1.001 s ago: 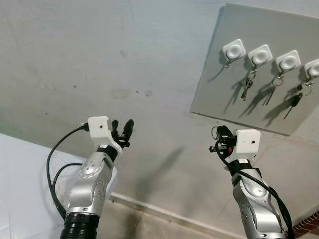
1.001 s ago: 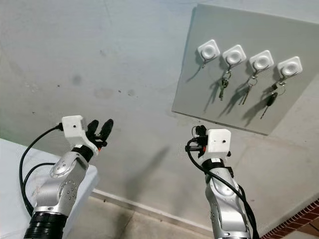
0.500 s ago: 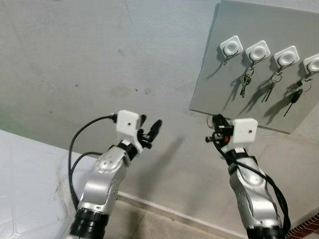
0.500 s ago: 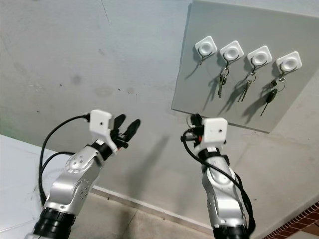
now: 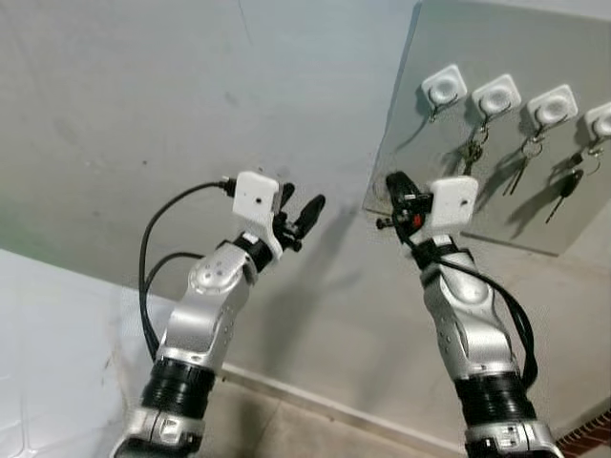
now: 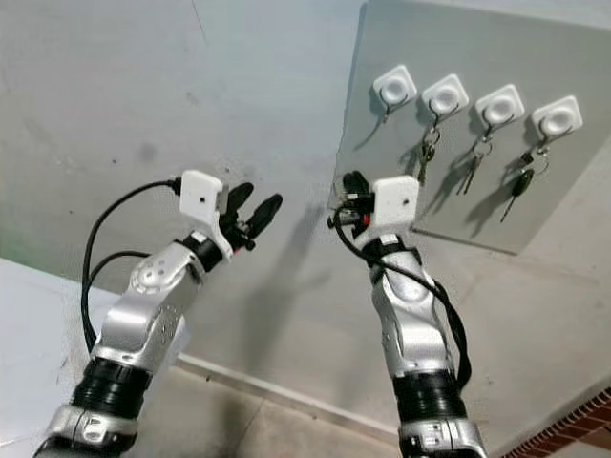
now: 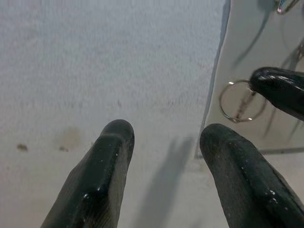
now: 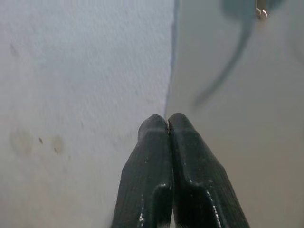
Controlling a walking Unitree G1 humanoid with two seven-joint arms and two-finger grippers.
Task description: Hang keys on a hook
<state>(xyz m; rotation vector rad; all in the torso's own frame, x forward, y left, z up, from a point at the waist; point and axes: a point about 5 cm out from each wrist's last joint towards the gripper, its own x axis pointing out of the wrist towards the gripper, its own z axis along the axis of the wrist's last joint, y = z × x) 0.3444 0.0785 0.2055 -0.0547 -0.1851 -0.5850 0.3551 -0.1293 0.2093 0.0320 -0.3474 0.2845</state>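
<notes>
Two silver arms are raised toward a pale wall (image 5: 143,114), forearms angled up and wrists bent so both sets of black fingers point at it. A grey board (image 5: 535,219) is mounted on the wall.

The right gripper (image 5: 393,181) sits at the board's lower near corner, just in front of its edge. In the right wrist view its two fingers (image 8: 156,156) are pressed flat together and aimed along that edge. In the left wrist view a key ring (image 7: 240,101) with a key on it meets the tip of the right gripper's finger in front of the board, so it appears pinched there. How firmly it is held cannot be told.

The left gripper (image 5: 304,196) is held off the board's near edge, over bare wall, at about the height of the right one and apart from it. Its fingers (image 7: 102,166) are spread, with nothing between them. A black cable (image 5: 153,248) loops out from its white wrist housing.

Four white hooks run across the top of the board. The first hook (image 5: 445,87), nearest the grippers, is bare. Second hook (image 5: 496,96), third hook (image 5: 552,105) and fourth hook (image 5: 600,119) each carry hanging keys (image 5: 470,153).
</notes>
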